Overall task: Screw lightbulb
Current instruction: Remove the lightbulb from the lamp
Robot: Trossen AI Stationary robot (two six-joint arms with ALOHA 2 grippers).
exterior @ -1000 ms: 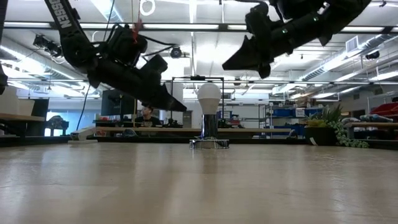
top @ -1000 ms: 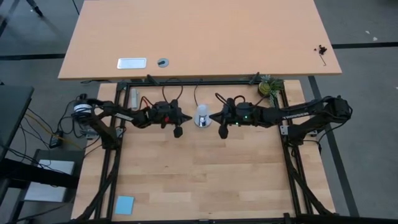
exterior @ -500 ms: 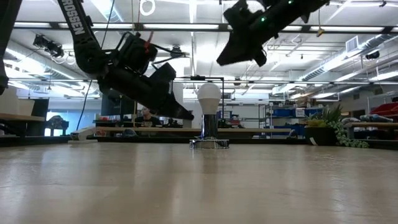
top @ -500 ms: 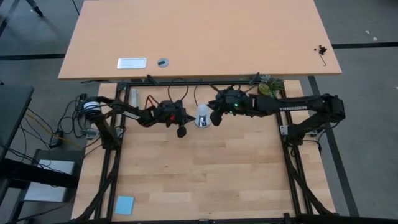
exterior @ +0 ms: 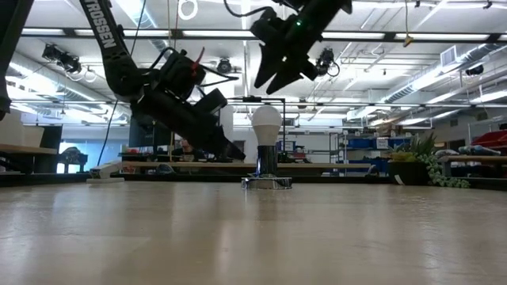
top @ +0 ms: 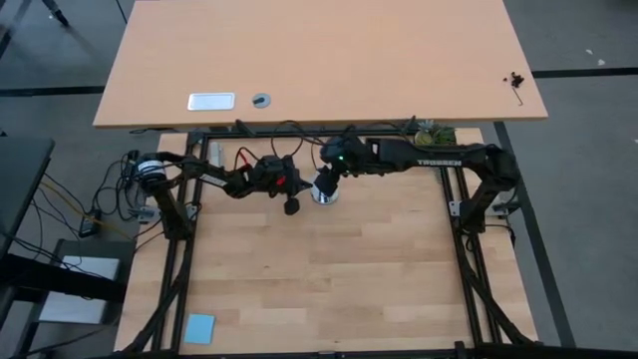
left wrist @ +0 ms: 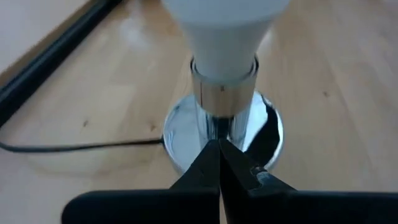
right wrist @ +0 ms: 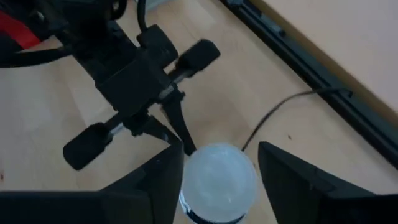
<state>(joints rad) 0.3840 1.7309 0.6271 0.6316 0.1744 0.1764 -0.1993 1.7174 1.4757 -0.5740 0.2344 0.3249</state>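
The white lightbulb (exterior: 266,123) stands upright with its base in the round silver socket (exterior: 266,182) at the far middle of the table. My right gripper (exterior: 271,83) hangs open just above the bulb (right wrist: 217,177), fingers pointing down, one on each side, touching nothing. My left gripper (exterior: 238,153) is shut; it slants down from the table's left and ends close beside the socket's chrome stem (left wrist: 219,121). A gap shows between them in the low view. From above, the right gripper (top: 324,181) covers most of the bulb.
A black cord (left wrist: 81,147) runs from the socket toward the table's far edge. A small potted plant (top: 431,138) stands at the far right and a blue card (top: 199,327) lies at the near left. The black frame rail (right wrist: 298,68) edges the far side.
My right gripper has swung from the bulb's right side toward the table's left until it is over the bulb. It has tipped to point down and has opened. My left gripper has sunk a little and come closer to the socket. The bulb has kept still.
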